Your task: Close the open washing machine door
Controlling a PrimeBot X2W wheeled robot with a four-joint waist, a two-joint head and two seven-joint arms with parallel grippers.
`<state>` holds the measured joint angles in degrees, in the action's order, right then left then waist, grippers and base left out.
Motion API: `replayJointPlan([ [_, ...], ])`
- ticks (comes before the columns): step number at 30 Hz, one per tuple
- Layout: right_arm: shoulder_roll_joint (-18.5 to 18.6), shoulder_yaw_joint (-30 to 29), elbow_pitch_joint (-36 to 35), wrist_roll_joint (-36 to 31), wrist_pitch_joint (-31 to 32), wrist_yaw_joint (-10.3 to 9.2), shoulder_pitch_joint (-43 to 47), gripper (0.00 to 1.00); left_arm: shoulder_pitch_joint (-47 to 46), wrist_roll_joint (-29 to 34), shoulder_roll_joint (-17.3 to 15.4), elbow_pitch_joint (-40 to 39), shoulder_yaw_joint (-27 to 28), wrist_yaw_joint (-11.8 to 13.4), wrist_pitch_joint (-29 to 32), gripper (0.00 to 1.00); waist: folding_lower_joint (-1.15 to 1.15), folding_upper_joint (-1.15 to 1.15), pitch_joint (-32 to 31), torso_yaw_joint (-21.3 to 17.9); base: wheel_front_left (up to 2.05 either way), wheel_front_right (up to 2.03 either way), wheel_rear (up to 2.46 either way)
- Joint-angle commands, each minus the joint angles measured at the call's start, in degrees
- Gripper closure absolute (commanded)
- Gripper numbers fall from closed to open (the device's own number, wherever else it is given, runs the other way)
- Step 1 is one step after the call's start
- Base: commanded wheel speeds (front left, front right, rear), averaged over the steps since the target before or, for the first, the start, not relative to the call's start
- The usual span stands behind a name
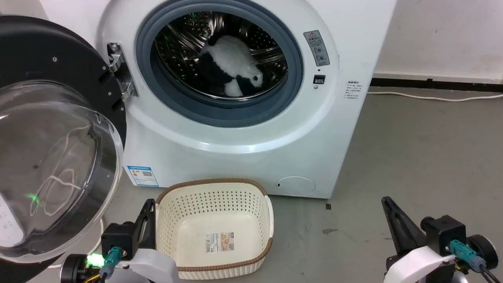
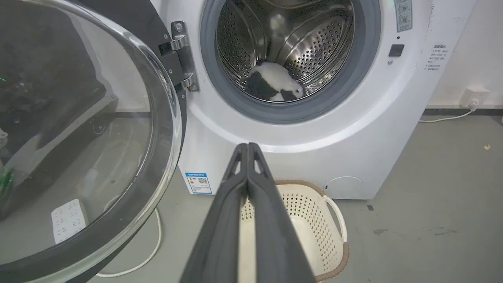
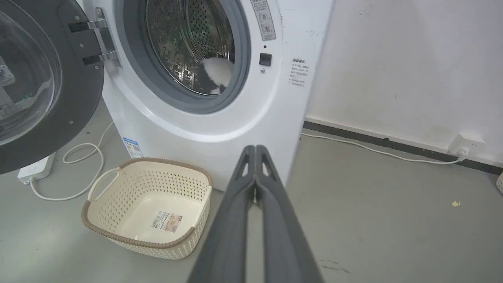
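Washing machine door (image 1: 51,137) stands swung wide left of the washing machine (image 1: 235,145), so the left hand (image 2: 247,146), fingers pressed together and empty like the right hand (image 3: 255,147), should probably reach behind its free edge and sweep rightward.

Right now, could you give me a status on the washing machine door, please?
Left gripper and right gripper shut, holding nothing. Washing machine door wide open, untouched. Basket on floor in front, likely under door's swing.
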<state>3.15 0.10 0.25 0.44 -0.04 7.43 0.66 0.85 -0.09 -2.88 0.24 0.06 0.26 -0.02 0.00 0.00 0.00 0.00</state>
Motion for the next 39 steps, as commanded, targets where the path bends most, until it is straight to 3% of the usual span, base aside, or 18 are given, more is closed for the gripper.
replayJointPlan([
  [1, -0.3, -0.1, -0.2, -0.4, 0.0, 0.06, -0.7, 1.0, -0.8, 0.1, 0.0, -0.2, -0.1, -0.3, 0.0, 1.0, 0.0, 0.0, 0.0, 0.0, 0.0, 0.0, 0.0],
  [29, -0.3, -0.1, -0.2, -0.4, 0.0, 0.06, -0.7, 1.0, -0.8, 0.1, 0.0, -0.2, -0.1, -0.3, 0.0, 1.0, 0.0, 0.0, 0.0, 0.0, 0.0, 0.0, 0.0],
  [30, 0.0, 0.0, 0.0, 0.0, 0.0, 0.0, 0.0, 0.0, 0.0, 0.0, 0.0, 0.0, 0.0, 0.0, 0.0, 0.0, 0.0, 0.0, 0.0, 0.0, 0.0, 0.0, 0.0],
  [39, 0.1, -0.2, 0.3, 0.8, -0.7, 0.0, 0.1, 0.0, 0.0, -0.1, 0.0, 0.1, -0.3, 0.0, -0.8, 0.0, 0.0, 0.0, 0.0, 0.1, 0.0, 0.0, 0.0],
])
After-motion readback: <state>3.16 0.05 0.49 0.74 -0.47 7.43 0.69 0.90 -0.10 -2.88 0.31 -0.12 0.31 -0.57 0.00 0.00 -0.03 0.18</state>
